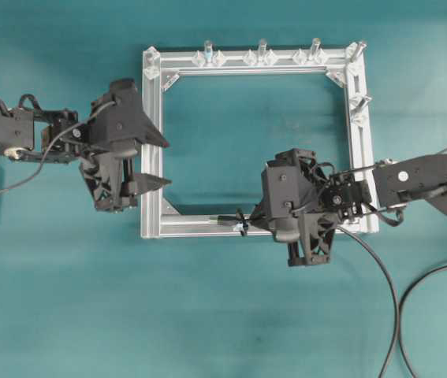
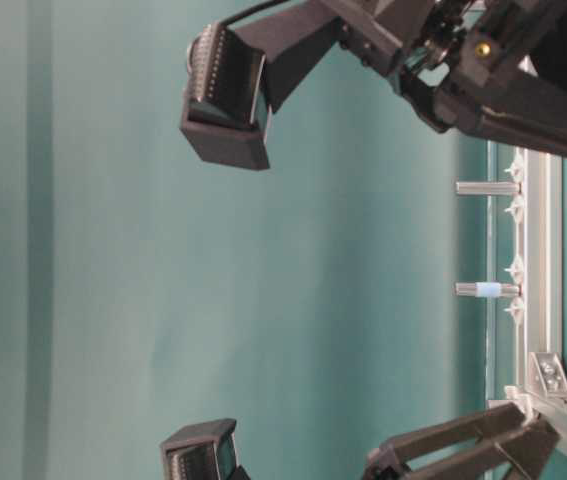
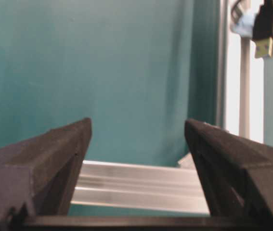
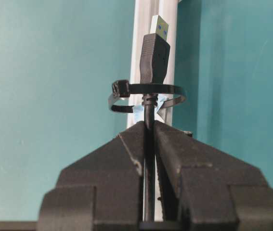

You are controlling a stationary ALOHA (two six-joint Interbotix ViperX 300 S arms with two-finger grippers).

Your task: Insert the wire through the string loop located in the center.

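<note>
My right gripper is shut on the wire just behind its plug. The plug, with its metal tip, points along the frame's near rail. The string loop stands on its pale blue base and rings the wire at the plug's rear end, so the plug sits beyond the ring. In the overhead view the plug sticks out left of the loop. The cable trails off to the lower right. My left gripper is open and empty over the frame's left rail.
The square aluminium frame lies on the teal mat, with upright silver bolt posts along its far rail and right rail. In the left wrist view the plug shows at the top right, beyond a rail.
</note>
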